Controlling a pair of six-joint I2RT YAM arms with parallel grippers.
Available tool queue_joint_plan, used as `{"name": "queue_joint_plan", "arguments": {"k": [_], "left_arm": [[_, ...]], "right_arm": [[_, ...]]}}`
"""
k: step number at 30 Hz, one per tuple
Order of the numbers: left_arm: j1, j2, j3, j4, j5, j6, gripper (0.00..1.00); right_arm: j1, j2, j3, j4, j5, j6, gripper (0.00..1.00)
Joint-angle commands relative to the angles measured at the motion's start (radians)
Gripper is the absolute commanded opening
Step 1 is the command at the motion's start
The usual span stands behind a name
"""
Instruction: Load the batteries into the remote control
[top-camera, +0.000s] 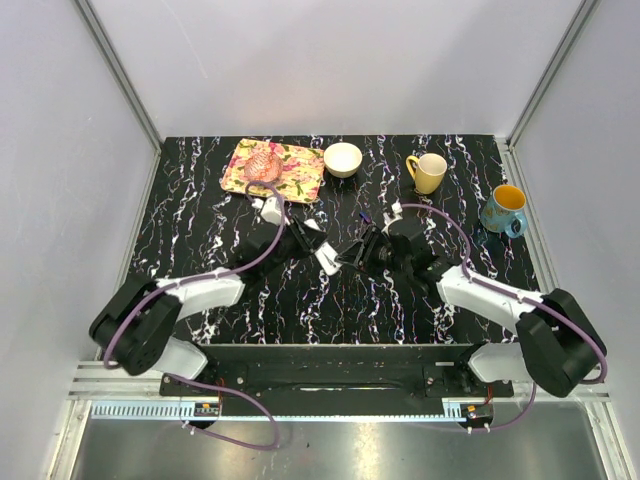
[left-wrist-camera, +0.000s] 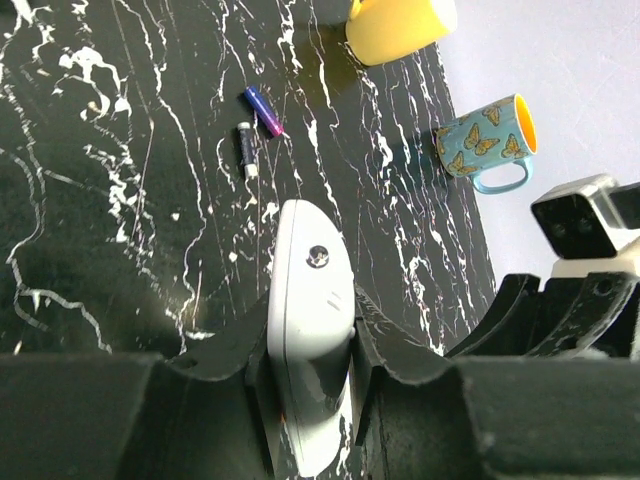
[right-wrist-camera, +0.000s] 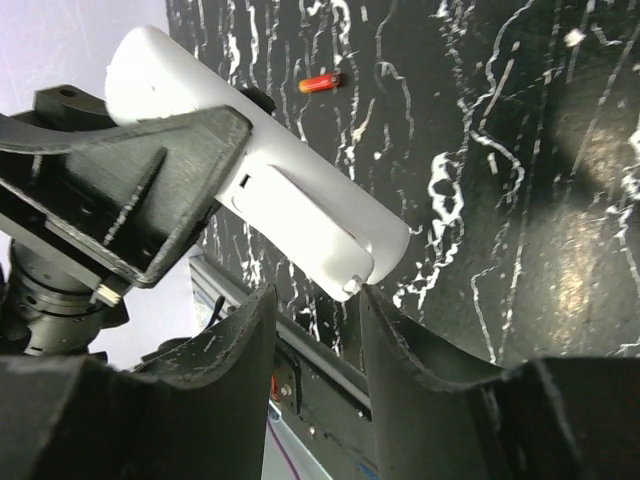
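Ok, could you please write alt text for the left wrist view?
The left hand grips a slim white plastic remote control over a black marbled table. Beyond it lie a blue-purple cylindrical battery and a dark cylindrical battery, near a yellow mug and a teal butterfly mug.

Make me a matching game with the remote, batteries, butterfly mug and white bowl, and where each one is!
Things: 1 remote control; 2 batteries; 3 butterfly mug; 4 white bowl.
Places: A beside the flowery tray; B loose on the table; C in the left end effector; D near the table's right edge.
Pairs: 1-C, 2-B, 3-D, 4-A.
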Motion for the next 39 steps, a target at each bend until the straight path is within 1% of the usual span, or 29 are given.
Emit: {"name": "queue_joint_plan", "arguments": {"k": [1, 5, 9, 13, 15, 18, 20, 23, 24, 25, 26, 27, 28, 30, 32, 33, 34, 35, 36, 38, 39], "left_arm": [[0.021, 0.11, 0.086, 0.207, 0.071, -0.037, 0.0], [0.021, 0.202, 0.1, 0.273, 0.068, -0.063, 0.0], [0.027, 0.278, 0.126, 0.276, 0.064, -0.052, 0.0], [0.039, 0.297, 0.14, 0.267, 0.045, -0.011, 0.0], [0.051, 0.282, 0.142, 0.256, 0.03, 0.011, 0.0], [0.073, 0.233, 0.146, 0.218, 0.014, 0.041, 0.0], [0.082, 0.201, 0.146, 0.192, 0.013, 0.051, 0.0], [0.091, 0.113, 0.143, 0.111, -0.005, 0.071, 0.0], [0.093, 0.063, 0.142, 0.047, -0.012, 0.083, 0.0], [0.091, 0.038, 0.14, 0.016, -0.012, 0.088, 0.0], [0.091, 0.014, 0.123, -0.01, -0.053, 0.091, 0.0], [0.093, -0.041, 0.11, -0.058, -0.068, 0.077, 0.0], [0.093, -0.069, 0.091, -0.07, -0.077, 0.063, 0.0], [0.109, -0.144, 0.021, -0.054, -0.052, 0.01, 0.0], [0.128, -0.187, -0.039, -0.047, -0.019, -0.053, 0.0], [0.152, -0.218, -0.05, -0.095, -0.019, -0.164, 0.0], [0.172, -0.227, -0.058, -0.13, 0.014, -0.229, 0.0], [0.194, -0.231, -0.079, -0.13, 0.145, -0.263, 0.0], [0.242, -0.217, -0.098, -0.006, 0.239, -0.265, 0.0], [0.267, -0.208, -0.139, 0.107, 0.399, -0.27, 0.0], [0.272, -0.218, -0.147, 0.103, 0.407, -0.274, 0.0]], "right_arm": [[-0.031, 0.051, -0.02, 0.127, -0.016, -0.023, 0.45], [-0.056, 0.115, -0.05, 0.177, -0.02, -0.017, 0.45], [-0.079, 0.166, -0.062, 0.218, -0.027, -0.014, 0.45], [-0.085, 0.187, -0.059, 0.226, -0.026, -0.037, 0.45], [-0.088, 0.169, -0.054, 0.215, -0.02, -0.048, 0.45], [-0.088, 0.112, -0.025, 0.14, 0.012, -0.091, 0.46], [-0.09, 0.053, 0.005, 0.051, 0.039, -0.143, 0.47], [-0.09, -0.021, 0.047, -0.108, 0.155, -0.228, 0.51], [-0.09, -0.032, 0.058, -0.138, 0.234, -0.251, 0.53], [-0.088, -0.037, 0.082, -0.247, 0.282, -0.29, 0.53], [-0.091, -0.035, 0.093, -0.285, 0.322, -0.31, 0.53], [-0.088, -0.032, 0.102, -0.314, 0.383, -0.33, 0.53], [-0.09, -0.023, 0.122, -0.357, 0.41, -0.369, 0.53], [-0.09, 0.017, 0.141, -0.385, 0.445, -0.402, 0.53], [-0.09, 0.063, 0.165, -0.402, 0.457, -0.443, 0.53], [-0.091, 0.077, 0.171, -0.402, 0.462, -0.457, 0.53], [-0.09, 0.091, 0.189, -0.412, 0.47, -0.475, 0.52], [-0.09, 0.113, 0.2, -0.422, 0.482, -0.483, 0.52], [-0.091, 0.12, 0.21, -0.435, 0.526, -0.486, 0.53], [-0.096, 0.121, 0.226, -0.454, 0.559, -0.494, 0.53], [-0.1, 0.123, 0.228, -0.454, 0.58, -0.496, 0.54]]}}
